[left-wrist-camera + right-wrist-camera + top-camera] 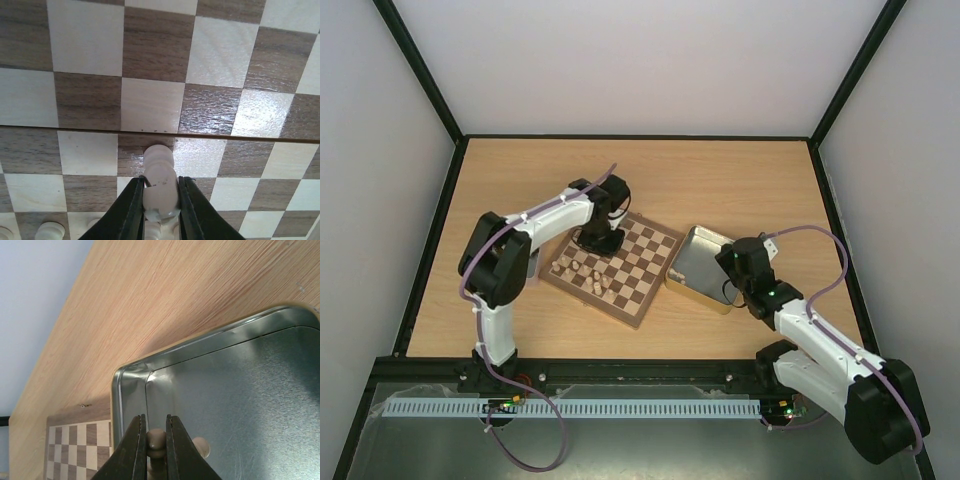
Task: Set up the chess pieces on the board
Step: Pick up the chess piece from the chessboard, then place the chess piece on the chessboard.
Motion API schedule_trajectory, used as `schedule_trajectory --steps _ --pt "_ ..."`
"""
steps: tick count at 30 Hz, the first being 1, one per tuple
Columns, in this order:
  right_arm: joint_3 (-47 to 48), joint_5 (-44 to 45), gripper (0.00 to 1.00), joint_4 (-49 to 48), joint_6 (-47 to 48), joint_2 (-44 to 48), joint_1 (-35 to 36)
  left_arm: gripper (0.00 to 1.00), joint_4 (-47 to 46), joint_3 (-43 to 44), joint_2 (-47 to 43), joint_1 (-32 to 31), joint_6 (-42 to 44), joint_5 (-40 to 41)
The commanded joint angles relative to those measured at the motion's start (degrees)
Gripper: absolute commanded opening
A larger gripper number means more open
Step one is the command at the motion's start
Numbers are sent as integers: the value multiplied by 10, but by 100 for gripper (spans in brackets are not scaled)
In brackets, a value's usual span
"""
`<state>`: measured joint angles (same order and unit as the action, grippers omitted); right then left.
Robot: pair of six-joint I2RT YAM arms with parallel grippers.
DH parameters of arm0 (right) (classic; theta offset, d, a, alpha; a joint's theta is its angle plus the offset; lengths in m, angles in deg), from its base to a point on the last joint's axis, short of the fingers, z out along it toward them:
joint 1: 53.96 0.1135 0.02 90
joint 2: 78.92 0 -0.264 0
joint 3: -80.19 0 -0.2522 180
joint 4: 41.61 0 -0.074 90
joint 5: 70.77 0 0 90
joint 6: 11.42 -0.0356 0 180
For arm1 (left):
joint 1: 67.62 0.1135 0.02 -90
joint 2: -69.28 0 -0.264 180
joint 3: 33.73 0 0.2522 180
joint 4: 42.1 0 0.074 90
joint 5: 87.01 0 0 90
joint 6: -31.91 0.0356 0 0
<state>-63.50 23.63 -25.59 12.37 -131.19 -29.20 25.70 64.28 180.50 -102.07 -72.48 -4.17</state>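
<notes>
Tin (pixel 696 264) just beside the board (pixel 642 270)

The pale piece (pixel 160 192) and brown piece (pixel 156 440) are cut off below.

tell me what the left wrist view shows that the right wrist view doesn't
Only left wrist: the left gripper shut on a pale cream turned wooden chess piece, more cream pieces at the bottom edge. Only right wrist: the right gripper shut on a tan wooden chess piece over a shiny rectangular metal tin, on the light wooden table. Both: the brown-and-tan chequered wooden chessboard.
</notes>
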Motion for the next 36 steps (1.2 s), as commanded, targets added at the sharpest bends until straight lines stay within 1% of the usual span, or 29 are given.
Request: schedule_trajectory --steps 1,4,8,14,18,22,29,36 --pt "-9 10 2 -8 -2 12 -2 13 3 0 -37 2 -7 14" --pt "-9 7 2 -8 -1 12 -2 13 14 -4 -66 2 -14 21" --pt "-9 5 2 -7 -1 14 -1 13 34 -37 -122 1 -31 31" --pt "-11 6 2 -5 1 15 -2 14 62 -129 -216 1 -65 47" --pt "-15 5 2 -6 2 14 -2 15 59 -186 -258 2 -87 43" --pt "-16 3 2 -8 2 12 -2 15 40 -212 -265 2 -95 40" --pt "-13 5 2 -3 3 14 -1 15 -5 -240 -244 5 -96 34" --pt "-10 8 2 2 5 16 -1 15 -38 -260 -221 11 -99 49"
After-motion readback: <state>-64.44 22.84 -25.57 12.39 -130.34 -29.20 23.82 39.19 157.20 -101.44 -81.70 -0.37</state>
